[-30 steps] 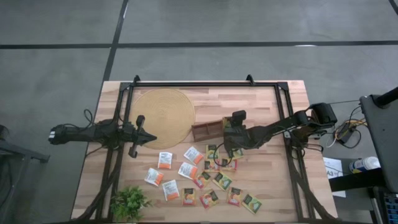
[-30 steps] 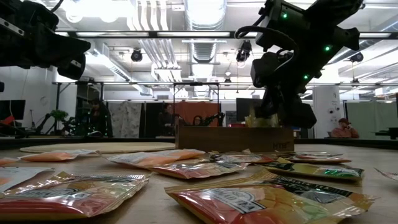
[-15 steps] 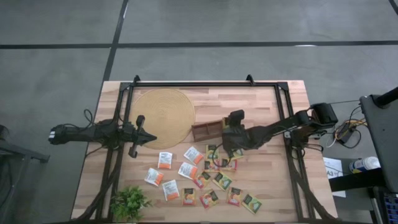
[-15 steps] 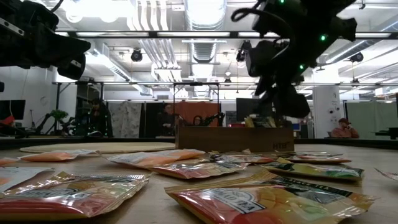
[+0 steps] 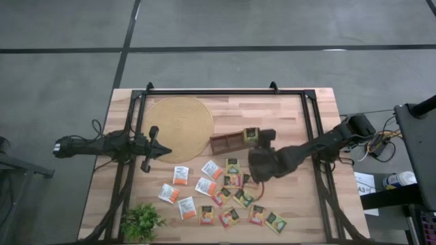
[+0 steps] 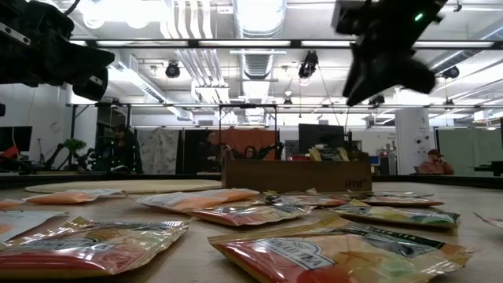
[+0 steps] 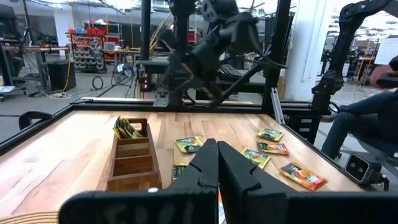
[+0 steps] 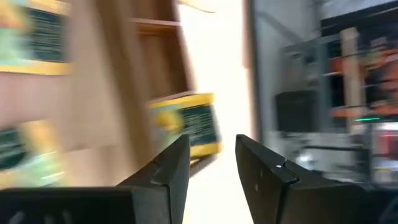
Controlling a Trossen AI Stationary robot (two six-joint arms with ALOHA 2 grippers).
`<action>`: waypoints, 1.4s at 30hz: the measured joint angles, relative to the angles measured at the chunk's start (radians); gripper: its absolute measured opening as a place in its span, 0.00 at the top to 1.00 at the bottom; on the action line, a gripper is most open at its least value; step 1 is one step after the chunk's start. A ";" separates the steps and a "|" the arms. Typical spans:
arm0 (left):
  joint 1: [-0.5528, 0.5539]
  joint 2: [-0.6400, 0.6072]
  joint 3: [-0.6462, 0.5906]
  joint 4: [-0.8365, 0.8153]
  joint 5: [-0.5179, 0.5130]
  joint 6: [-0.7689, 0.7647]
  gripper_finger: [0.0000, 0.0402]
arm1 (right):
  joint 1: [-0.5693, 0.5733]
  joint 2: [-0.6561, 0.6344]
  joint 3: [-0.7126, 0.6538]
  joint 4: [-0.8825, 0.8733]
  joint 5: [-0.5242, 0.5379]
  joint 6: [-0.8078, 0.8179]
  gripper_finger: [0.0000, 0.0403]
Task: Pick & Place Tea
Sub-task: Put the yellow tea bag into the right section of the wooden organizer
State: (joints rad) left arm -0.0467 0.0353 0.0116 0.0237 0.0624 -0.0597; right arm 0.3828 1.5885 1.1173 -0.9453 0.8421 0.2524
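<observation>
- The surface (image 5: 286, 116) is bare wood along its far edge and far-right corner; a round woven mat (image 5: 179, 127) fills the far-left part, and a black frame rail (image 5: 310, 136) runs down each side.
- The tea sachets (image 5: 225, 194) lie scattered flat across the near middle, pointing every which way, with a small plant (image 5: 142, 221) at the near-left corner.
- The wooden tray (image 5: 231, 141) lies with its long axis left to right; a green-yellow sachet (image 5: 252, 135) stands upright in its right-end compartment.
- The right gripper (image 5: 262, 163) hangs over the scatter just near of the tray, fingers (image 8: 165, 171) parted and holding nothing.
- A second ago it was at the tray's right end; it has since lifted and pulled back toward the near side.
- The left gripper (image 5: 162, 151) waits by the mat's near edge, fingers (image 7: 205, 165) pressed together, unchanged.
</observation>
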 joint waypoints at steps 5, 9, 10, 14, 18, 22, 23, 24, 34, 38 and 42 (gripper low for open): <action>0.000 0.000 0.000 0.000 0.000 0.000 1.00 | 0.110 -0.003 0.023 -0.023 -0.144 0.054 0.67; 0.000 0.000 0.000 0.000 0.000 0.000 1.00 | 0.198 -0.004 0.033 -0.021 -0.231 0.029 0.67; 0.000 0.000 0.000 0.000 0.000 0.000 1.00 | 0.220 -0.004 0.036 -0.020 -0.252 0.015 0.68; 0.000 0.000 0.000 0.000 0.000 0.000 1.00 | 0.295 -0.006 0.056 -0.016 -0.386 -0.023 0.68; 0.000 0.000 0.000 0.000 0.000 0.000 1.00 | 0.360 -0.007 0.081 0.008 -0.483 -0.053 0.67; 0.000 0.000 0.000 0.000 0.000 0.000 1.00 | 0.403 -0.007 0.091 0.075 -0.542 -0.143 0.68; 0.001 0.000 0.000 0.000 0.000 0.000 1.00 | 0.410 -0.006 0.091 0.093 -0.561 -0.165 0.68; 0.001 0.000 0.000 0.000 0.000 0.000 1.00 | 0.414 -0.002 0.091 0.110 -0.580 -0.180 0.68; 0.001 0.000 0.000 0.000 0.000 0.000 1.00 | 0.419 0.093 0.090 0.216 -0.735 -0.298 0.66; 0.001 0.000 0.000 0.000 0.000 0.000 1.00 | 0.419 0.137 0.089 0.228 -0.815 -0.306 0.66; 0.001 0.000 0.000 0.000 -0.001 0.000 1.00 | 0.420 0.179 0.087 0.233 -0.868 -0.309 0.67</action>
State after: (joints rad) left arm -0.0460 0.0355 0.0116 0.0240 0.0618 -0.0597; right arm 0.8027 1.7679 1.2040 -0.7120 -0.0263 -0.0570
